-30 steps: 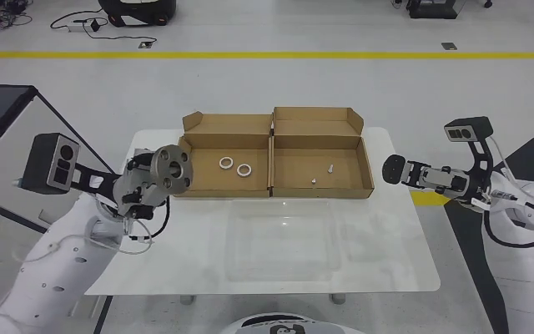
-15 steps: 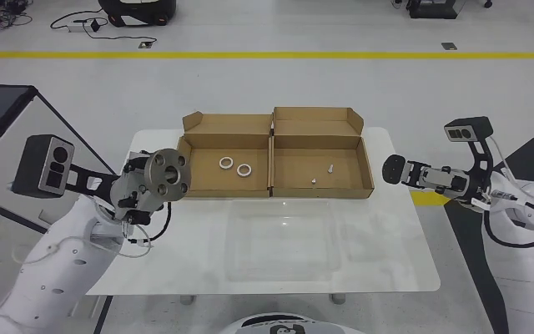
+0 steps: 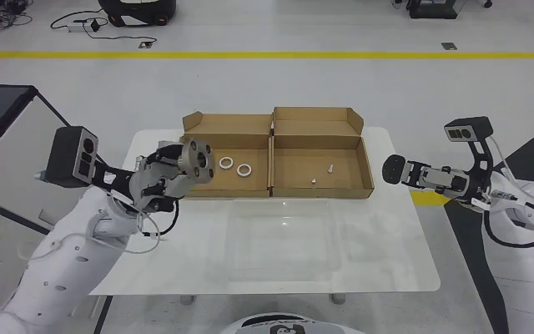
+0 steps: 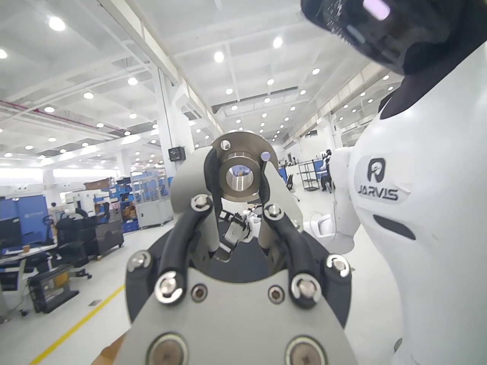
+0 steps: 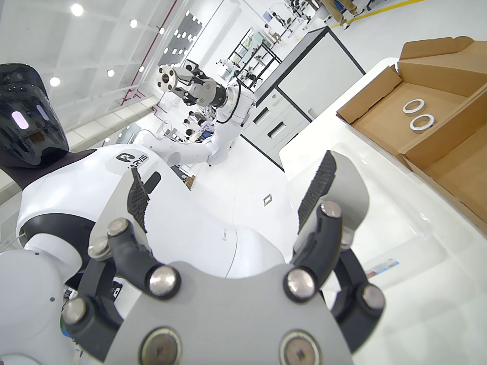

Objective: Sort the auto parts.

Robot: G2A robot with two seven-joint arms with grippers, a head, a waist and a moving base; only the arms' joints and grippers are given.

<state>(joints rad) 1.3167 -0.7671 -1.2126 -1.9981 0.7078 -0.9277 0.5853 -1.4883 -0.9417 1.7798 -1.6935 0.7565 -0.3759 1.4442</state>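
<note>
My left gripper is shut on a round metal flange with a centre bore and bolt holes. It holds the flange in the air by the left edge of the left cardboard box. Two white rings lie in that box. Two small pale parts lie in the right box. My right gripper is open and empty, off the table's right edge.
A clear plastic tray sits on the white table in front of the boxes. The box lids stand open at the back.
My left arm has swung the flange to the right and toward the left box, turning its face away from the top camera. The right arm has not moved.
</note>
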